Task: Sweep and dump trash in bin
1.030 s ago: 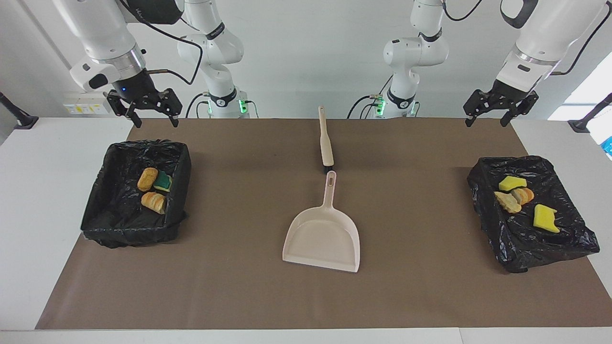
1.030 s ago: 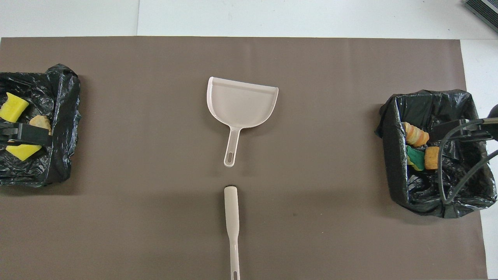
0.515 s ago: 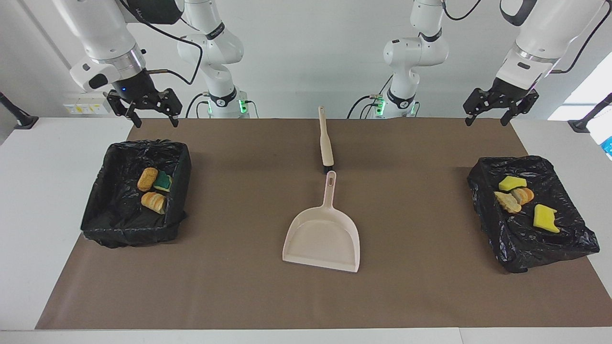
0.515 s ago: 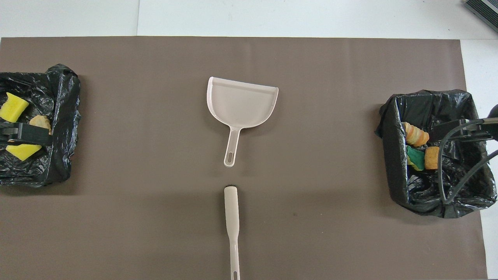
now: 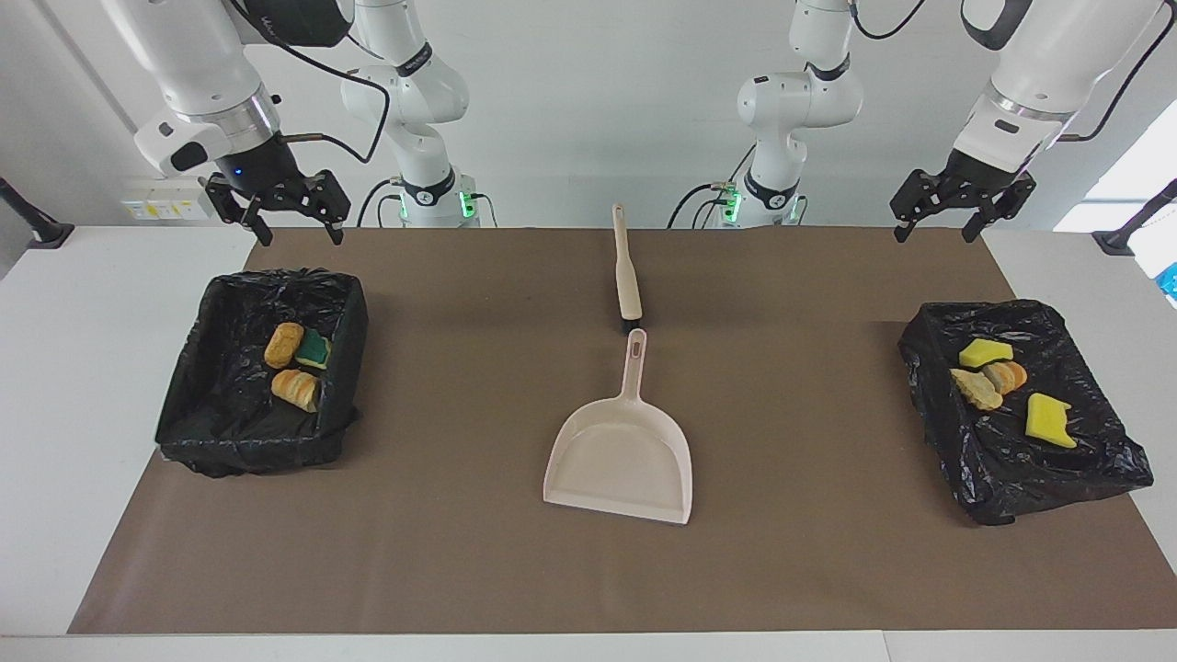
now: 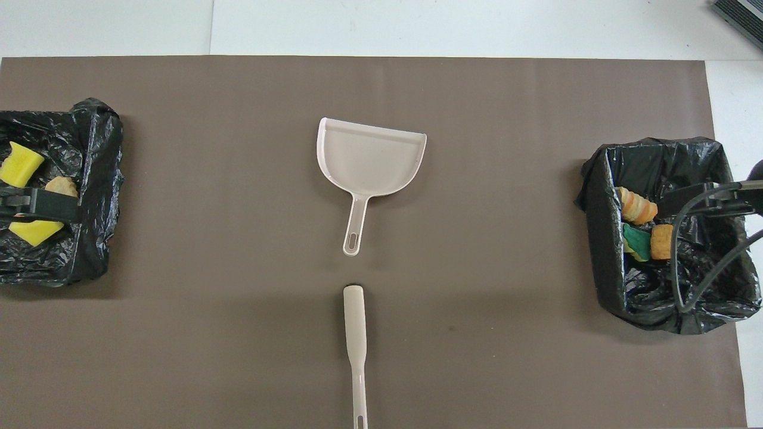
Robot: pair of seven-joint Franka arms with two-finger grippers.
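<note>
While my left gripper (image 5: 939, 231) and right gripper (image 5: 294, 232) hang at the facing view's upper corners, jaws apart and holding nothing, the trash (image 5: 296, 364) lies inside both black-lined bins (image 5: 188, 418) at mid-frame edges; dustpan (image 5: 618, 455) and brush (image 5: 627, 276) sit centre.

Wall: you face plain white wall (image 5: 598, 110) — evenly lit.
Tabletop: your white tabletop (image 5: 83, 303) carries a brown mat (image 5: 460, 414).
Window: bright pane (image 5: 1126, 179) at one edge.

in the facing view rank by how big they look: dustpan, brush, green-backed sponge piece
1. dustpan, clearly largest.
2. brush, long but thin.
3. green-backed sponge piece, smallest, lying in the bin at the right arm's end.
</note>
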